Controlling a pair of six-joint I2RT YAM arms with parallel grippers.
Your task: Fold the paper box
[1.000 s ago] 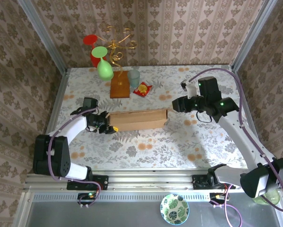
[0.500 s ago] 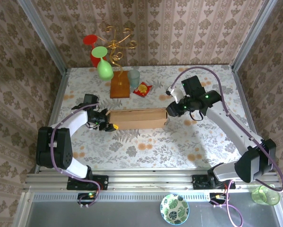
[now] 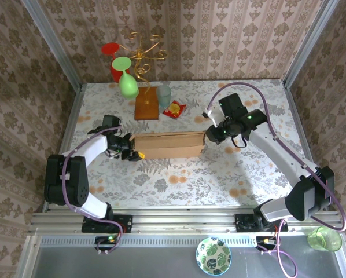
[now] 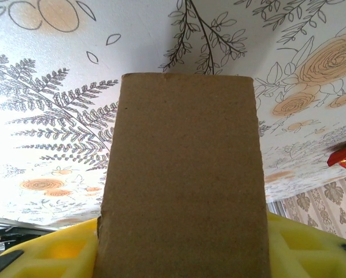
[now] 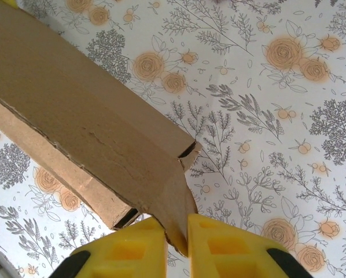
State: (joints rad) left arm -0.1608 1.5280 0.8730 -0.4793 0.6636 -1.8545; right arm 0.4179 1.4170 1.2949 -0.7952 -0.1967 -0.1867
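**A:** Cardboard, centre stage: the plain brown corrugated cardboard box (image 3: 169, 145) lies in the middle of the white floral-print table (image 3: 231, 174), with its long axis running straight across from one arm to the other.

**B:** And there's an arm on each end. The left gripper (image 3: 128, 152) has the left end between its yellow fingers (image 4: 51, 258), one on each side wall, spread wide and clamped across the box's width.

**A:** At the right end, the right gripper (image 3: 210, 136) sits end-on. From the wrist view, its yellow pads (image 5: 222, 246) are almost together, pinching the pointed tip of a loose end flap (image 5: 176, 214).

**B:** So the box stretches away from those jaws, along their reach?

**A:** Yes, angling off to the upper left in that wrist view. My read is that the right arm owns this flap, since it's the nearer one. The fold turns on swinging the flap in toward the box's end while the left gripper anchors the far side.
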